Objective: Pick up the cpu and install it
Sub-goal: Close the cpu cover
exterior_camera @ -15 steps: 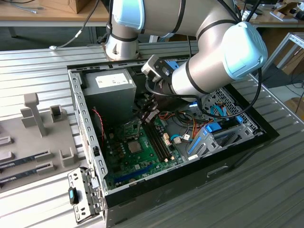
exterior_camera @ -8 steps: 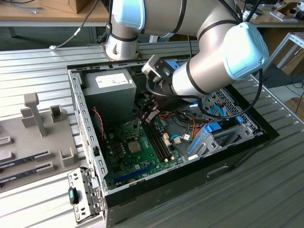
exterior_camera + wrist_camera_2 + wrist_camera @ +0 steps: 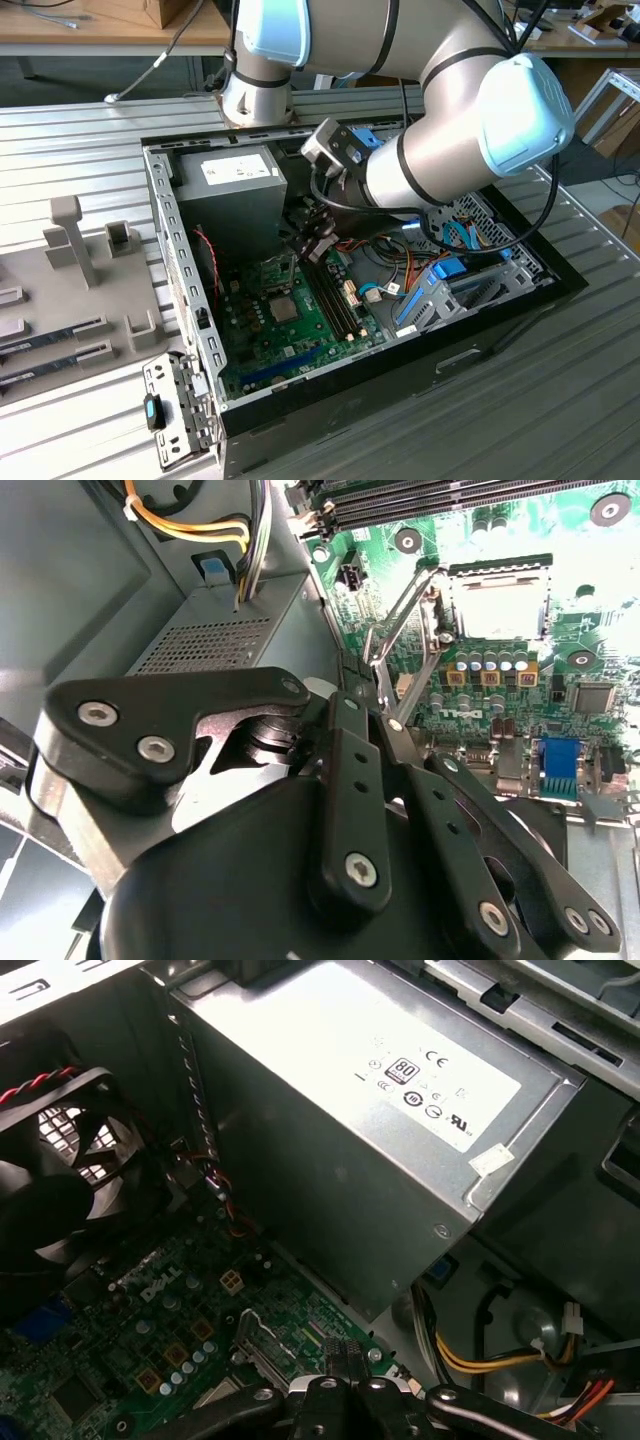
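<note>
The cpu (image 3: pixel 285 308), a silvery-grey square, lies flat in the motherboard socket inside the open computer case; in the second wrist view the cpu (image 3: pixel 497 605) looks pale and bright. The socket's metal hold-down frame (image 3: pixel 405 615) stands raised beside it. My gripper (image 3: pixel 305 245) hangs over the board just beyond the socket. Its black fingers are shut together, and in the second wrist view the gripper (image 3: pixel 372 685) has its tips at the thin metal lever of that frame. In the first wrist view the gripper (image 3: pixel 343 1355) sits above the raised frame (image 3: pixel 255 1345). Nothing is held.
The grey power supply (image 3: pixel 235 180) stands close behind the gripper, with yellow and orange cables beside it. A black fan (image 3: pixel 50 1180) sits at the case wall. Memory slots (image 3: pixel 335 300) and a grey drive cage (image 3: pixel 440 285) with blue latches are to the right of the socket in the exterior view. A grey parts fixture (image 3: pixel 70 290) lies outside the case.
</note>
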You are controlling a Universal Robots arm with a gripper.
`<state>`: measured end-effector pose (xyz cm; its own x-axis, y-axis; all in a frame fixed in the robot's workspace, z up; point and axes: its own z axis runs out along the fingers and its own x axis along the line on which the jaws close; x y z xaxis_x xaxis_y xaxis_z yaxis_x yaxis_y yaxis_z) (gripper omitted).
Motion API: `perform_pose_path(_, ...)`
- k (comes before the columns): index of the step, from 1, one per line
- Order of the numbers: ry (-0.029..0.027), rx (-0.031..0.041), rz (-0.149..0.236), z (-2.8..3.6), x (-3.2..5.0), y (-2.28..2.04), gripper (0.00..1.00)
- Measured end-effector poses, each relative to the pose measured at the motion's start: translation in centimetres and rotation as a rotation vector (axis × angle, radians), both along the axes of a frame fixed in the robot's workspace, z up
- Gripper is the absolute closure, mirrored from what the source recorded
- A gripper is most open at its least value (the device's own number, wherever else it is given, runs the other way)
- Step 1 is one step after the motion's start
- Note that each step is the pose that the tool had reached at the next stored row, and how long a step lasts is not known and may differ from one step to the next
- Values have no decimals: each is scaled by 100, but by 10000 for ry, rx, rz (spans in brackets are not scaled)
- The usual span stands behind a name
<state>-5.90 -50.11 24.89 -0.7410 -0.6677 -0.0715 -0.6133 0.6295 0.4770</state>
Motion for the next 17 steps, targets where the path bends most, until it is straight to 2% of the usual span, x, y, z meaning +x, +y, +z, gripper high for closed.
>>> perform_pose_path(8,0,119,0,0,0,-40,89)
perform_pose_path(17,0,310,0,16,0,-63,89)
